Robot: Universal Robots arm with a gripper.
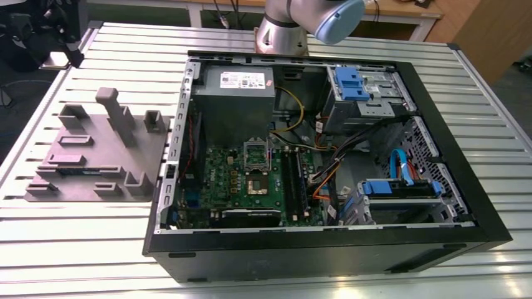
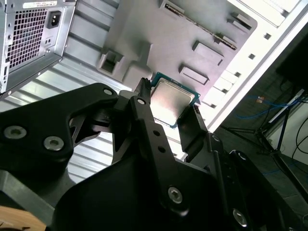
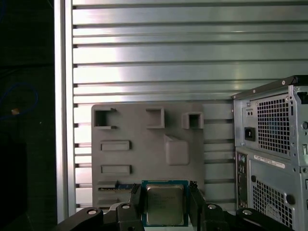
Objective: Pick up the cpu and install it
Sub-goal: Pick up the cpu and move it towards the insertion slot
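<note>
The cpu, a small square chip with a shiny metal top and a green edge, sits between the two black fingers of my gripper, which is shut on it. In the second wrist view the cpu is held the same way by the gripper, in the air above the grey parts fixture. In the exterior view the open computer case lies on the table. Its green motherboard shows the bare socket with the silver bracket standing up.
The grey fixture with upright blocks stands at the exterior view's left of the case. Inside the case are a grey power supply, blue drive cages and loose cables. The arm's base is behind the case.
</note>
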